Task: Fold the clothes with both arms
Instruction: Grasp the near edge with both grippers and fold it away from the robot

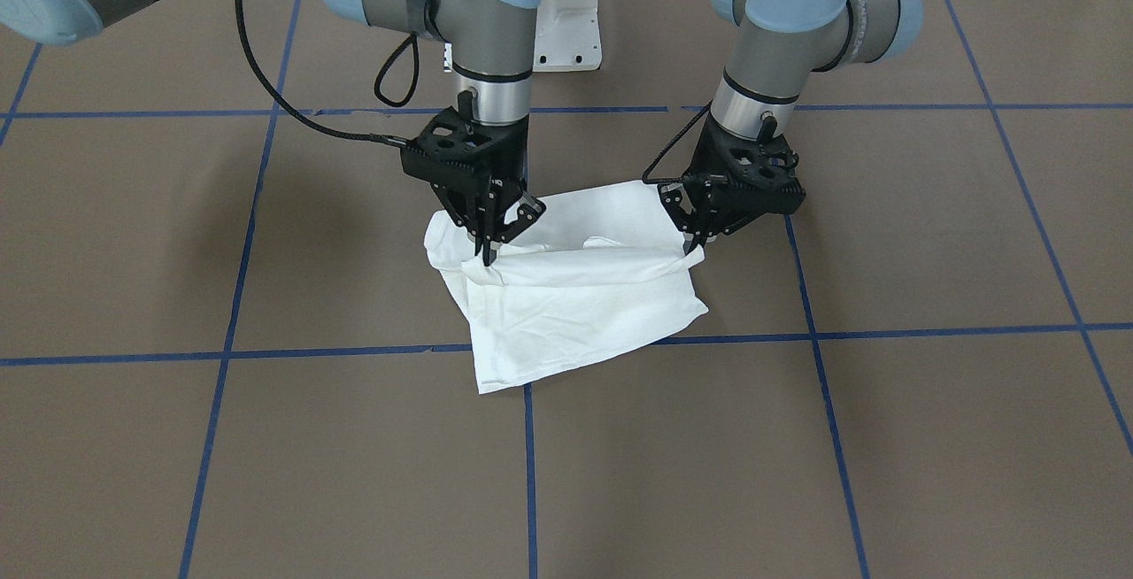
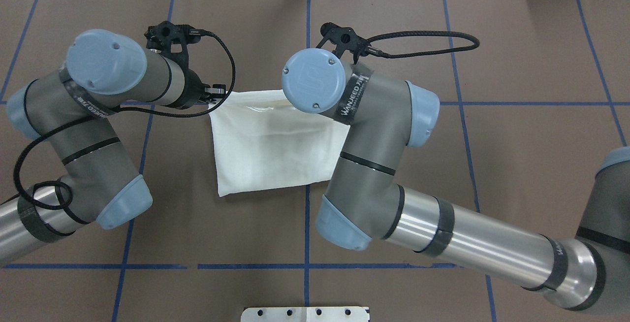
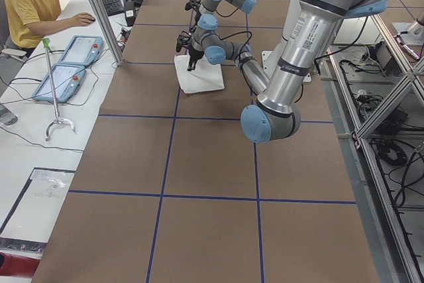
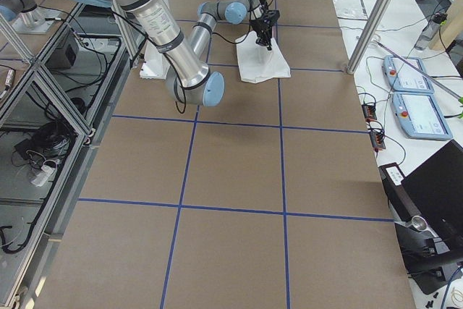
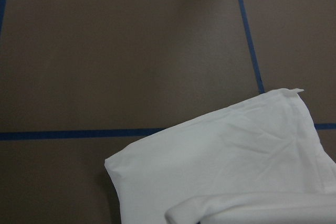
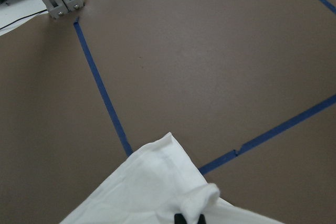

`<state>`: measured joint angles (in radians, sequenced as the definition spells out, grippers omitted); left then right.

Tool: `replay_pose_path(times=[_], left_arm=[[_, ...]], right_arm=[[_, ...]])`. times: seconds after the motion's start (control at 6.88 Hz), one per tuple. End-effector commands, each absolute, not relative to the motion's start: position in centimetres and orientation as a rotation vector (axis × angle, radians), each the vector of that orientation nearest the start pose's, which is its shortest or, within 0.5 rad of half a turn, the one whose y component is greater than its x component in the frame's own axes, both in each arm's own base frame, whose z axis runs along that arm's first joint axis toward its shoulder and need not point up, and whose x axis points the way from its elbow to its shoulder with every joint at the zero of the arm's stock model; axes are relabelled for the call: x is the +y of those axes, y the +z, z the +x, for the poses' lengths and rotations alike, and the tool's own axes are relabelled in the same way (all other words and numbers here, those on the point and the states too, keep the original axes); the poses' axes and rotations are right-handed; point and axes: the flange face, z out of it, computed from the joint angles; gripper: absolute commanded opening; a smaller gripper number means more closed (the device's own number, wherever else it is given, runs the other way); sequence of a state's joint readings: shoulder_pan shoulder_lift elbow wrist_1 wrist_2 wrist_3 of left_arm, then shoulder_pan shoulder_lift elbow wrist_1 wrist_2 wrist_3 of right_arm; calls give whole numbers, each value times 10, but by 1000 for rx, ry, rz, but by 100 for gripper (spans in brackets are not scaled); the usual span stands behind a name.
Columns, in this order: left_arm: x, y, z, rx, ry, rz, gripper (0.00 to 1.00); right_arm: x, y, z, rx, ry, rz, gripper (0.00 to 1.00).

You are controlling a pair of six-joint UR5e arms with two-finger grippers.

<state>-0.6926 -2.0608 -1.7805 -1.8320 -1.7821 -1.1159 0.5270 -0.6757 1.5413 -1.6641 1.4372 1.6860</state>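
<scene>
White T-shirt [image 1: 575,304], folded to a rough rectangle, plain side up. It lies on the brown worktop [image 1: 885,437] straight out from the white base plate [image 1: 566,21], near it but not touching. A raised fold of cloth runs across the half of the shirt farther from the base plate. Right gripper [image 1: 487,256] is at one end of that fold, fingers narrow and pinching the cloth. Left gripper [image 1: 695,247] is at the other end, fingers closed on the cloth edge. Both grippers point down. The rest of the shirt lies flat, spreading toward the base plate. Person [image 3: 26,4] in a yellow top sits beyond the worktop's far side from the base plate.
</scene>
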Motion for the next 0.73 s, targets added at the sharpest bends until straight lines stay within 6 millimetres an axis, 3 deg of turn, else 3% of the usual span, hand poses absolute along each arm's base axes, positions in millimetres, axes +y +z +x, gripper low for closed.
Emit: replay_pose_path(times=[0.0, 0.15, 0.44, 0.58], left_arm=[[-510, 281, 439, 884, -111, 347, 0], [-515, 291, 445, 883, -110, 347, 0], [-515, 293, 445, 882, -104, 350, 0], [-514, 288, 443, 876, -39, 385, 99]], right_arm=[[-533, 142, -582, -713, 671, 299, 0], [-538, 147, -583, -700, 664, 303, 0], [-549, 159, -597, -724, 632, 322, 0], [-553, 161, -601, -754, 599, 347, 99]])
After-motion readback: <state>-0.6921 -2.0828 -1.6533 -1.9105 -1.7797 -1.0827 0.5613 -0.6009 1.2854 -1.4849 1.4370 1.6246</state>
